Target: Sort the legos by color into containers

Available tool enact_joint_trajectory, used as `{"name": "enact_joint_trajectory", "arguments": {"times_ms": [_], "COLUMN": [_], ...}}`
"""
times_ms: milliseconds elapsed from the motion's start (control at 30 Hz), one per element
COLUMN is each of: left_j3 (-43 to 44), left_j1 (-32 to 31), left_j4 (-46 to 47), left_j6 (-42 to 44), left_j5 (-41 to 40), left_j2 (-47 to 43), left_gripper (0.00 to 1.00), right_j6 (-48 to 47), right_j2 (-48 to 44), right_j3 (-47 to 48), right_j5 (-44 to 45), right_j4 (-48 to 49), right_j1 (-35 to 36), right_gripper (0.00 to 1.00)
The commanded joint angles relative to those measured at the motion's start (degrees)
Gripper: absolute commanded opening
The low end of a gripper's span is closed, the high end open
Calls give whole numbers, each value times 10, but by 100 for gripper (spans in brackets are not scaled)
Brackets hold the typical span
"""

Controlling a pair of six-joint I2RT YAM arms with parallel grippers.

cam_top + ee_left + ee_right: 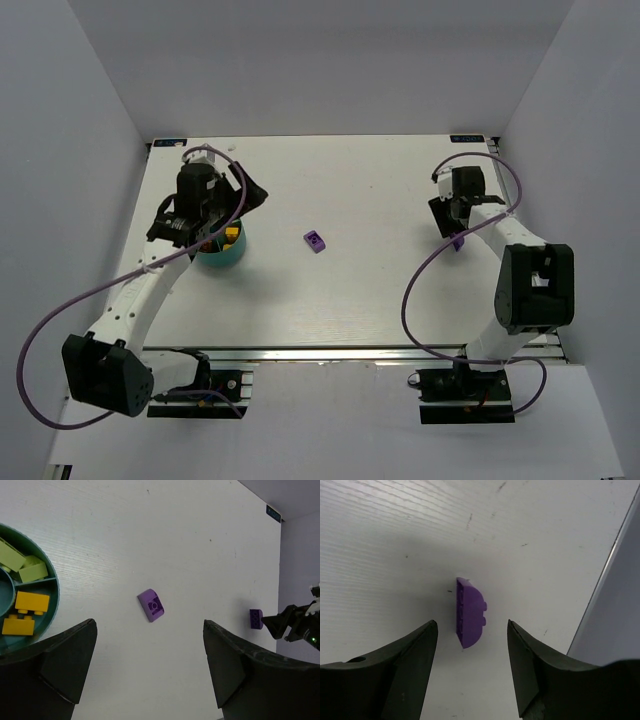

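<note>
The teal divided bowl stands at the left, under my left arm. In the left wrist view its rim shows lime green legos in one compartment and yellow legos in another. One purple lego lies at mid table, just ahead of my open, empty left gripper, which hovers beside the bowl. A second purple lego lies on its side at the far right, between the tips of my open right gripper and touching neither finger. It also shows in the top view.
The grey enclosure wall stands close to the right of the second purple lego. White walls ring the table on the left, back and right. My right gripper shows at the right edge of the left wrist view.
</note>
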Motion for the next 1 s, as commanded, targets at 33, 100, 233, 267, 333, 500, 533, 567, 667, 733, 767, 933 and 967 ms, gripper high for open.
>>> {"name": "enact_joint_trajectory", "arguments": {"times_ms": [33, 100, 233, 267, 333, 500, 533, 567, 667, 733, 767, 933, 967], "left_j3": [-42, -60, -82, -86, -96, -116, -118, -121, -130, -143, -147, -155, -152], "left_j1": [2, 2, 2, 1, 2, 1, 1, 1, 2, 1, 0, -33, -54], "left_j4": [38, 45, 62, 65, 74, 93, 96, 100, 124, 155, 167, 234, 242], "left_j6": [-14, -21, -31, -34, -39, -54, -57, -62, -78, -90, -108, -141, -147], "left_j5": [38, 44, 64, 68, 76, 88, 91, 98, 120, 135, 143, 178, 180], "left_j2": [-47, -56, -78, -82, -91, -101, -102, -104, -106, -103, -101, -61, -53], "left_gripper": [96, 96, 96, 96, 96, 96, 96, 96, 96, 96, 96, 95, 95], "right_j6": [-12, -16, -19, -18, -16, -18, -18, -19, -26, -38, -45, -159, -179], "right_j2": [17, 26, 57, 63, 78, 97, 98, 99, 91, 85, 76, 21, -1], "right_j3": [29, 28, 34, 36, 43, 45, 44, 43, 38, 35, 29, 23, 23], "right_j5": [21, 9, -10, -15, -32, -71, -76, -91, -126, -147, -175, -335, -401], "right_j4": [-9, -11, -10, -10, -15, -25, -29, -32, -40, -44, -46, -85, -105], "right_j1": [-21, -28, -34, -35, -53, -68, -70, -74, -81, -82, -81, -83, -81], "right_gripper": [62, 62, 60, 59, 58, 48, 46, 38, 23, 14, 7, 0, 0]}}
